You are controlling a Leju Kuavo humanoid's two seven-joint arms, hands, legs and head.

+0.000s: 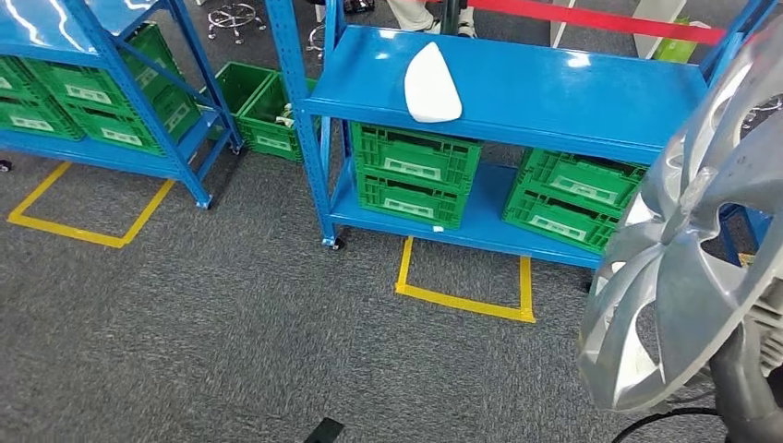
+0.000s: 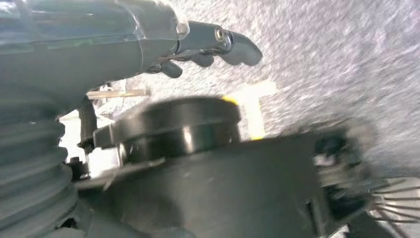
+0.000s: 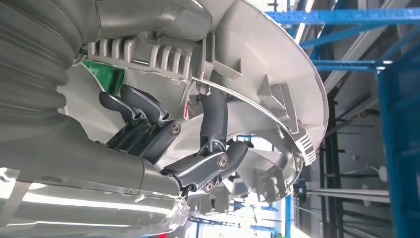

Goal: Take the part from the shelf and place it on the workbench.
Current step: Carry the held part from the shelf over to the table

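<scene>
Grey carpet floor (image 1: pixel 212 314) with yellow tape boxes (image 1: pixel 466 286), and a blue shelf (image 1: pixel 554 92) sitting straight ahead, stacked underneath with green crates (image 1: pixel 415 175). A white part (image 1: pixel 431 85) is lying on the shelf's top deck.

The silver wheel cover (image 1: pixel 683 249) is already off the shelf and is riding up at the right of the head view. The right hand (image 3: pixel 188 148) is gripping it from behind: fingers (image 3: pixel 215 119) are hooking onto the rim and its wire ring, so that hand is clamped on the cover. The left hand (image 2: pixel 208 47) is hanging down by the floor with its fingers curling in, nothing in them as far as I can see.

So I'd say the pick is done and we're in the carry step. No workbench anywhere in these views, so the next move is probably turning away from the shelf to find it, keeping the cover steady since it's big and only held at one edge.
</scene>
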